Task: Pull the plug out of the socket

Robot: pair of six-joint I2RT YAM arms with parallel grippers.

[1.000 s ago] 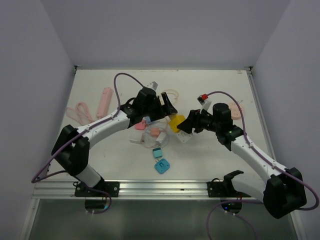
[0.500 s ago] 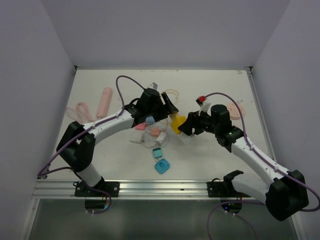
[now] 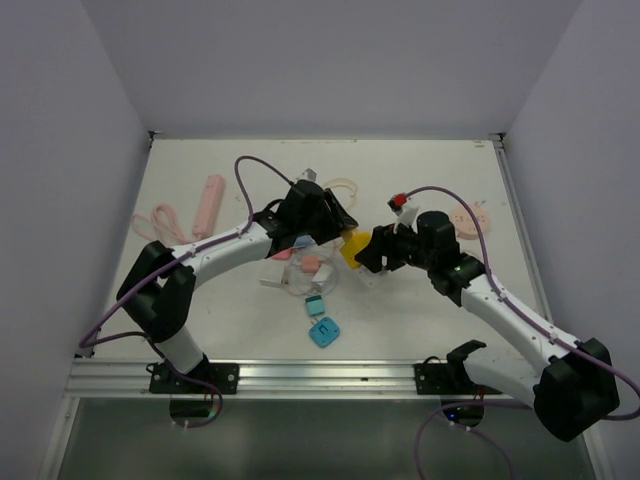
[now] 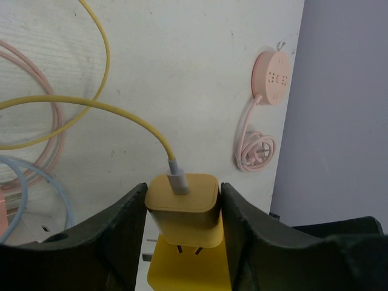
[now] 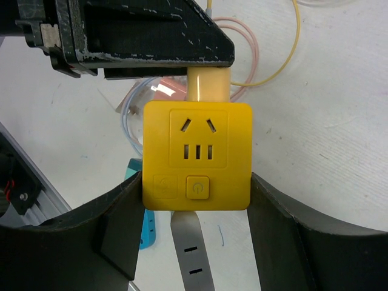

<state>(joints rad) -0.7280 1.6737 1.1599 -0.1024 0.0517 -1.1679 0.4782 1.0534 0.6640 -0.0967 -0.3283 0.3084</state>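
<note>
Now the left gripper (image 4: pixel 183 195) is pinching the plug (image 4: pixel 182 212), one black finger pressed flat against each side of the yellow block, so the jaws are standing about as narrow as the plug is wide. The yellow cable (image 4: pixel 121 112) is leaving the plug's outer face and looping off across the table (image 3: pixel 420 180). Just past the plug's other end, the socket (image 4: pixel 188 270) is sitting square on to it. No prong seems to be showing between the two, so I'd say they're still joined.

From the other side, the right gripper (image 5: pixel 195 187) is clamping the socket (image 5: pixel 197 142) by its two flanks, with the switch and the spare outlet face looking up at the wrist camera. The plug (image 5: pixel 208 85) is sticking straight out of the socket's far edge and into the left arm's jaws.

So here's what it's all turning on: plug, prongs and socket are lying on one straight line running from one gripper to the other. Seen from above, the pair is hanging around the middle of the table, apparently lifted off it, with the socket (image 3: pixel 352 245) on the right arm's side and the plug on the left's. Each arm is already holding its own half, so neither is nearer. To my eye the pull needs to run straight along that line, the left arm drawing towards the table's left edge while the right one braces. Any sideways twist is likely to bind the prongs.
</note>
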